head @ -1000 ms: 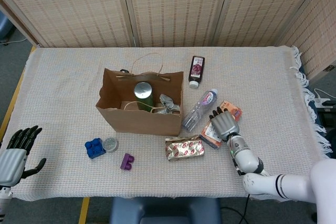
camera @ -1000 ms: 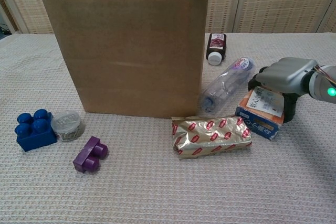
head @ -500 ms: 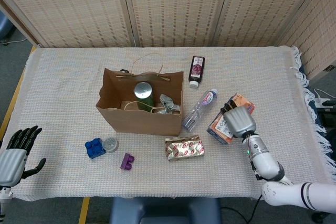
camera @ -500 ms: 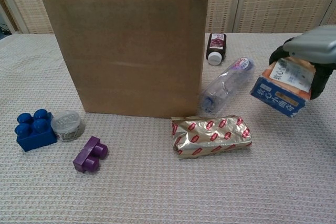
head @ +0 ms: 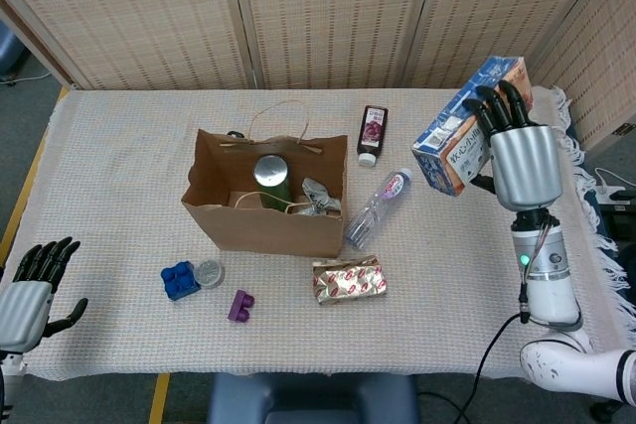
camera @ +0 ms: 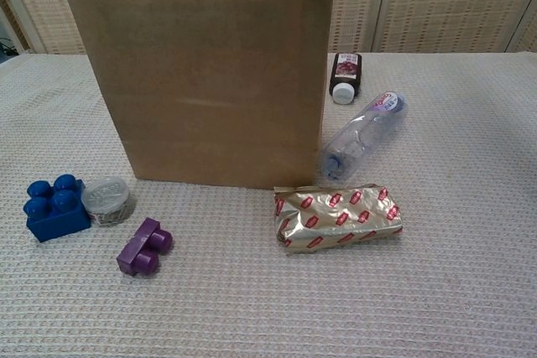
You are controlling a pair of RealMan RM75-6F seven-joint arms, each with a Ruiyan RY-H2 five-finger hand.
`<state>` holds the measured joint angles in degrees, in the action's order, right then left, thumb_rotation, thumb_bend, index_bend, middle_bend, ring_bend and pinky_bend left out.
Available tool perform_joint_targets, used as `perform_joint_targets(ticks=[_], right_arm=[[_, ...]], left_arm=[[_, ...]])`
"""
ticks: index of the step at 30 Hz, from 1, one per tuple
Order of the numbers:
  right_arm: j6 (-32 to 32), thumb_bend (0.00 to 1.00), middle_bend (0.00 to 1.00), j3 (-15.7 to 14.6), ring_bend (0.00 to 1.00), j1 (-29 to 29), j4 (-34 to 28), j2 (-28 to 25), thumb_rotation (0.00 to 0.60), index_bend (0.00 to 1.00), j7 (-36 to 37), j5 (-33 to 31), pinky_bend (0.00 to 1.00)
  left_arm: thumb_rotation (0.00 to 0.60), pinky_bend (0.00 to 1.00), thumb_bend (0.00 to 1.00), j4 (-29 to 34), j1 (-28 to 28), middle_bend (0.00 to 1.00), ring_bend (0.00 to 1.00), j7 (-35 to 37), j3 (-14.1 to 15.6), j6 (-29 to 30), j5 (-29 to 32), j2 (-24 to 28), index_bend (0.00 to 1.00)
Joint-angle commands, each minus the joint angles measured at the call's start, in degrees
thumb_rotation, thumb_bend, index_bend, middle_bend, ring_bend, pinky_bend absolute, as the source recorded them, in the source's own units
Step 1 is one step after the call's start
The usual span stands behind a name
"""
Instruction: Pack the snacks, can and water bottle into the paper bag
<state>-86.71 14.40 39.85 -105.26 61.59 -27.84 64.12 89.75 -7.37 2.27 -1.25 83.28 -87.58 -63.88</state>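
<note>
- Open brown paper bag (head: 260,227): we see its mouth unobstructed from above; a green can with a silver lid (head: 270,174) and a crumpled silver wrapper (head: 320,196) take up floor space inside.
- Right of the bag: clear plastic water bottle (head: 378,209) lying against its corner, gold foil snack packet (head: 349,279) in front, small dark bottle (head: 372,134) behind.
- Left front: blue toy block (head: 180,280), round grey tin (head: 209,272), purple toy block (head: 240,305).
- We note bare white woven tablecloth (head: 119,146) at far left and right.

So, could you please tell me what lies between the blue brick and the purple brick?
A small round clear-lidded container sits against the blue brick; bare cloth separates it from the purple brick, clearest in the chest view.
</note>
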Motion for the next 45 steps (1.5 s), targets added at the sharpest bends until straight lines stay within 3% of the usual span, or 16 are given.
perform_joint_targets(ticks=[1,6,12,24,35,45], right_arm=[[-3.0,0.32,0.66,4.1,0.70,2.8,-0.6,-0.3,0.600,0.71,-8.7,4.0,0.70],[-1.5,0.32,0.66,6.6,0.70,8.0,-2.8,2.1,0.600,0.71,-21.5,5.6,0.69],[2.3,0.32,0.66,6.6,0.69,14.2,-2.3,7.2,0.600,0.70,-34.7,7.1,0.69],[15.7,0.32,0.66,1.3,0.68,24.9,2.7,13.9,0.600,0.69,-59.6,10.0,0.68],[20.4,0.32,0.66,-2.4,0.68,26.9,5.0,15.8,0.600,0.69,-72.1,5.3,0.67],[20.9,0.32,0.66,-4.2,0.66,27.5,5.4,15.3,0.600,0.67,-76.2,3.2,0.66]], left_arm=[[0.600,0.00,0.33,0.0,0.0,0.00,0.00,0.1,0.0,0.0,-0.1,0.0,0.02],[0.600,0.00,0.33,-0.1,0.0,0.00,0.00,0.6,0.1,0.0,-0.2,0.1,0.02],[0.600,0.00,0.33,-0.4,-0.1,0.00,0.00,1.5,0.2,-0.1,-0.5,0.2,0.02],[0.600,0.00,0.33,-1.8,-0.2,0.00,0.00,5.1,0.9,0.2,-2.2,0.6,0.03],[0.600,0.00,0.33,-2.2,0.1,0.00,0.00,5.1,1.0,0.5,-2.2,0.6,0.03],[0.600,0.00,0.33,-2.0,0.3,0.00,0.00,4.8,1.0,0.7,-2.0,0.6,0.03]])
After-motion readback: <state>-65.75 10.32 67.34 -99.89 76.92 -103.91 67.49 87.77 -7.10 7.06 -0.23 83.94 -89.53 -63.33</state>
